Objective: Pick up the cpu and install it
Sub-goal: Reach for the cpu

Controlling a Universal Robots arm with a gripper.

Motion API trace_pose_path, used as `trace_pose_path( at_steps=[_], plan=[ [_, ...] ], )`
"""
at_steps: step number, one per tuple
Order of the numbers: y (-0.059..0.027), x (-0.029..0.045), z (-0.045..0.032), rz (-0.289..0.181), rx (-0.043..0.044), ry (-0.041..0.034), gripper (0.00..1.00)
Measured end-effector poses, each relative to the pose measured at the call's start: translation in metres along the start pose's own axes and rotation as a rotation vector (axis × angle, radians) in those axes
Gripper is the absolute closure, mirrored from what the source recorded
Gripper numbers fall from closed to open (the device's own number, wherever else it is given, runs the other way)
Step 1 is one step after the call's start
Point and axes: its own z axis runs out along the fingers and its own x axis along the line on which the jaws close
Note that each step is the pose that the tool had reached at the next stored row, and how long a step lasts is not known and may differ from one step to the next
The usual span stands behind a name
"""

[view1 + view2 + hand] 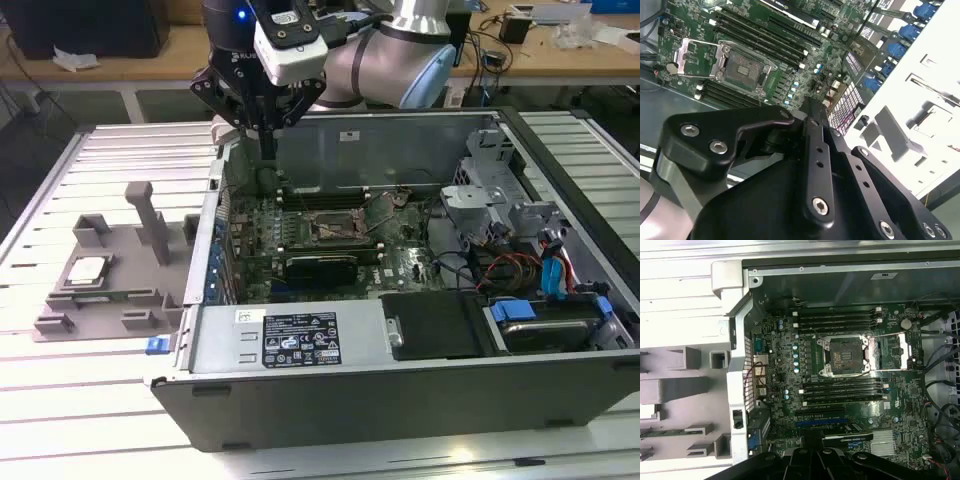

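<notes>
One empty gripper (268,150) above the case (400,390) wall; cpu (88,268) lies flat in the tray (125,262), well apart.
We see jaws pinched together, holding nothing; socket (845,352) open, bare. We judge a good pick needs spread jaws, a level approach and an edge grip.

Exterior view evenly lit from overhead, soft shadows inside the computer case (420,400). Second wrist view: tray (932,95) blown out white. First wrist view dimmer, glare on socket frame (869,354).
</notes>
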Motion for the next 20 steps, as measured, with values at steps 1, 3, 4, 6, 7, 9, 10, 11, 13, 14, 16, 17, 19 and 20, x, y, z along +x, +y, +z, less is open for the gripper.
trace_pose_path(
  at_steps=[1,3,4,6,7,9,10,11,13,14,16,17,19,20],
  plan=[
    [0.0,0.0,0.0,0.0,0.0,0.0,0.89],
    [0.0,0.0,0.0,0.0,0.0,0.0001,0.89],
    [0.0,0.0,0.0,0.0,0.0,0.0,0.89],
    [0.0,0.0,0.0,0.0,0.0,0.0001,0.89],
    [0.0,0.0002,0.0,0.0,0.0,0.0,0.89],
    [0.0,0.0009,0.0,0.0,0.0,0.0,0.89],
    [-0.0001,0.0013,0.0,0.0,0.0,0.0,0.89],
    [-0.0001,0.0017,-0.0001,0.0,0.0001,0.0,0.89],
    [-0.0003,0.0041,-0.0002,0.0,0.0001,0.0001,0.89],
    [-0.0004,0.0056,-0.0001,0.0,-0.0001,-0.0001,0.89],
    [-0.0007,0.0095,-0.0003,0.0,0.0,0.0001,0.89],
    [-0.0008,0.0114,-0.0003,0.0,0.0,0.0,0.89],
    [-0.001,0.0134,-0.0004,0.0,0.0,0.0,0.89],
    [-0.0011,0.0143,-0.0003,0.0,-0.0001,0.0,0.89]
  ],
)
